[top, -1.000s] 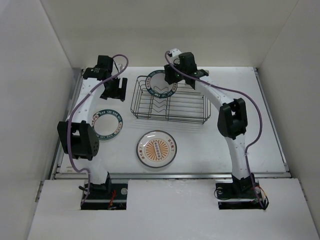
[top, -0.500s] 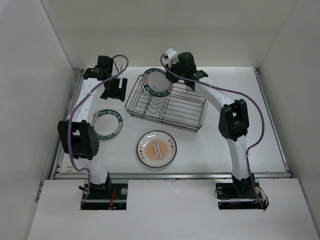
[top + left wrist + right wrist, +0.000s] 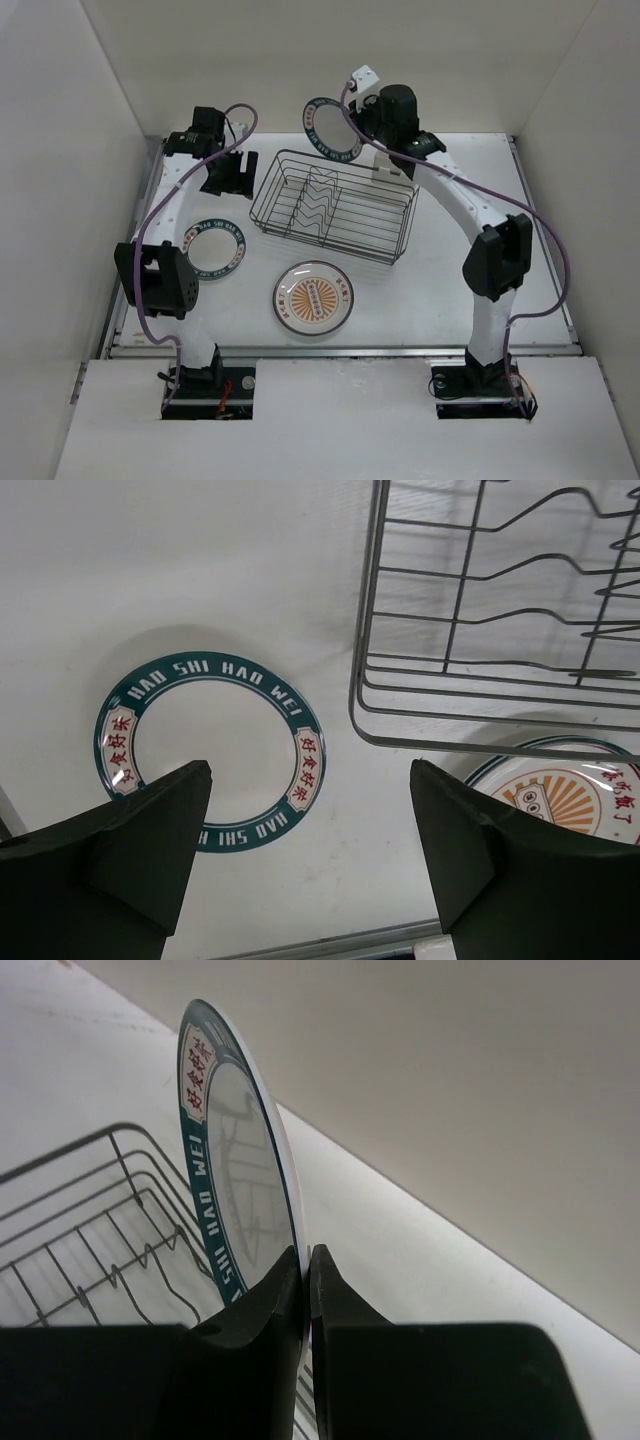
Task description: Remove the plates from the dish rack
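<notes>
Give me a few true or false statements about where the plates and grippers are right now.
1. The right gripper is shut on a teal-rimmed plate, lifted clear of the dish rack. True.
2. The dish rack holds two plates. False: no plate stands in it.
3. The orange sunburst plate lies flat on the table. True.
4. The left gripper grips a plate. False: it is open, with nothing between its fingers.

We see bright, even light; the dark metal wire dish rack (image 3: 335,205) throws only faint shadows on the white table (image 3: 518,197). Views are sharp.
</notes>
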`<state>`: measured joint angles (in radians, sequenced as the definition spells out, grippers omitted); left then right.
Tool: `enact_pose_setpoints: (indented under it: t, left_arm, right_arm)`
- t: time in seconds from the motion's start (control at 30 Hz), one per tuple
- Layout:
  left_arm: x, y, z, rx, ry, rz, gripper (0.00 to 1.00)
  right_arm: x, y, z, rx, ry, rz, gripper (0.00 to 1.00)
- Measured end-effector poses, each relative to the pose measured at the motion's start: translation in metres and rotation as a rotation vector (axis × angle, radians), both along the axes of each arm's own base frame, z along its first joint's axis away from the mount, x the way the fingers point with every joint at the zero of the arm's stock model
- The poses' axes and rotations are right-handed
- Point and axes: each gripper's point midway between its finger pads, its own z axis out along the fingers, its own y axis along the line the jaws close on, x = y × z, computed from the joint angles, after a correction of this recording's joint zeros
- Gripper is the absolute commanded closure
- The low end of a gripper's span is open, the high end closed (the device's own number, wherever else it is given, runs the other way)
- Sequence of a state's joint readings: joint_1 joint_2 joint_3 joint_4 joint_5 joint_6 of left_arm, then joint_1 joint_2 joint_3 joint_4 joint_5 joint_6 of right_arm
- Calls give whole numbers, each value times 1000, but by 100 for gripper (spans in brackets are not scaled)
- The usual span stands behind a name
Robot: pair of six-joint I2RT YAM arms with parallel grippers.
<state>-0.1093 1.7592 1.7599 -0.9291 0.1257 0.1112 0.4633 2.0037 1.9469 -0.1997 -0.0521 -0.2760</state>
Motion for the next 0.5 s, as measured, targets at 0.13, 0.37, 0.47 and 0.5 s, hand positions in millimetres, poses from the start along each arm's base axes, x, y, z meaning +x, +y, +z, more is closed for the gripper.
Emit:
enact_pose_setpoints:
  t: [0.13, 0.37, 0.47, 0.5]
  left_arm:
    - [3, -10, 15, -46, -32, -47, 22]
    - [-12, -29, 56, -140, -130, -155, 19]
    - [-23, -35, 78, -176, -190, -193, 19]
    - [-28, -37, 84, -185, -208, -204, 18]
  right_arm:
    - [-19, -6, 42, 77, -34, 4, 100]
    - [-80, 25, 27, 274, 168, 180, 100]
    - [-107, 48, -13, 320, 314, 251, 100]
    - [-118, 56, -28, 326, 368, 274, 100]
